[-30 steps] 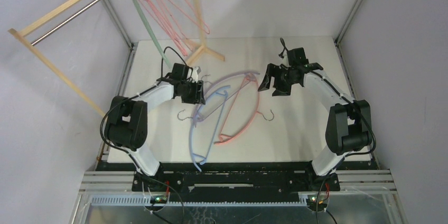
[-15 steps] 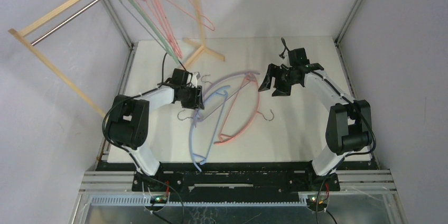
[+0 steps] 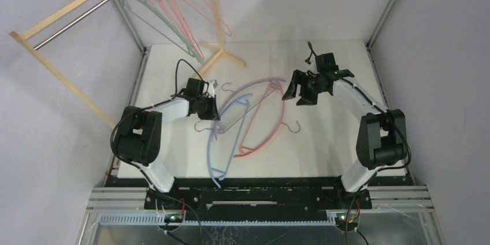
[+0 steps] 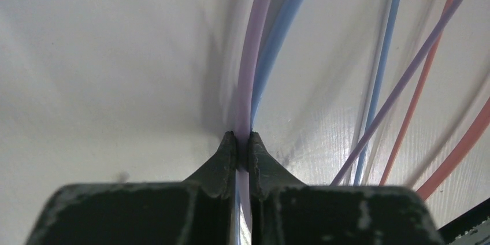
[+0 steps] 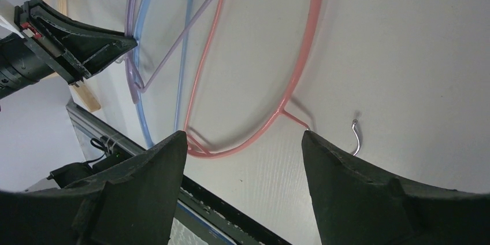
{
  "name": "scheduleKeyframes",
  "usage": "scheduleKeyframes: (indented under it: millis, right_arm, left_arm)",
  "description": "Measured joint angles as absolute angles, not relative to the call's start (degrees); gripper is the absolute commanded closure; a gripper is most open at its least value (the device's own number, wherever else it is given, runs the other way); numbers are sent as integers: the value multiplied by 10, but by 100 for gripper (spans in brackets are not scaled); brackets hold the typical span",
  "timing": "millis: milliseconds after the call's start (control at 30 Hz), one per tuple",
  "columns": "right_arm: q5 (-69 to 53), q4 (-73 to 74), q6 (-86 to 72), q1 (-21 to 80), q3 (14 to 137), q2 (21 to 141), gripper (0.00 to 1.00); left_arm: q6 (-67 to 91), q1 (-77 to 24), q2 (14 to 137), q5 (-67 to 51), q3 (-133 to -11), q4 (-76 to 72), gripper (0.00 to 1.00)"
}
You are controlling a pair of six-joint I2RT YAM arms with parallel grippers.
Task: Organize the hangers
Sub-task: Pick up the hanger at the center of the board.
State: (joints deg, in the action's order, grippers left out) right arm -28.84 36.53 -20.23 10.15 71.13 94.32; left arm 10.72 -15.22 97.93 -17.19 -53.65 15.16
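Observation:
Three thick hangers lie tangled mid-table: a lilac hanger, a blue hanger and a pink hanger. My left gripper is low over the table, shut on the lilac hanger's curved left arm, with the blue one running alongside. My right gripper hovers open above the pink hanger's right side, holding nothing. A green hanger and thin pink wire hangers hang on the rod.
The wooden rack with its metal rod leans over the far left corner, and its foot rests on the table behind my left gripper. Loose metal hooks of the hangers point outwards. Metal posts frame the table.
My left gripper has come down a little toward the near side and shut on the lilac hanger. The green hanger on the rod has swung. The right arm has barely moved.

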Motion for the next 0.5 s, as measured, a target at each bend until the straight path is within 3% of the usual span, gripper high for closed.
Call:
scheduleKeyframes:
  millis: [300,500]
  right_arm:
    - [-293,355,-203,102,708,942,20]
    - [-297,349,-207,107,708,942,21]
  left_arm:
    - [116,-155,945,-167,-512,171,100]
    - [121,-186,852,-146,-510,257,100]
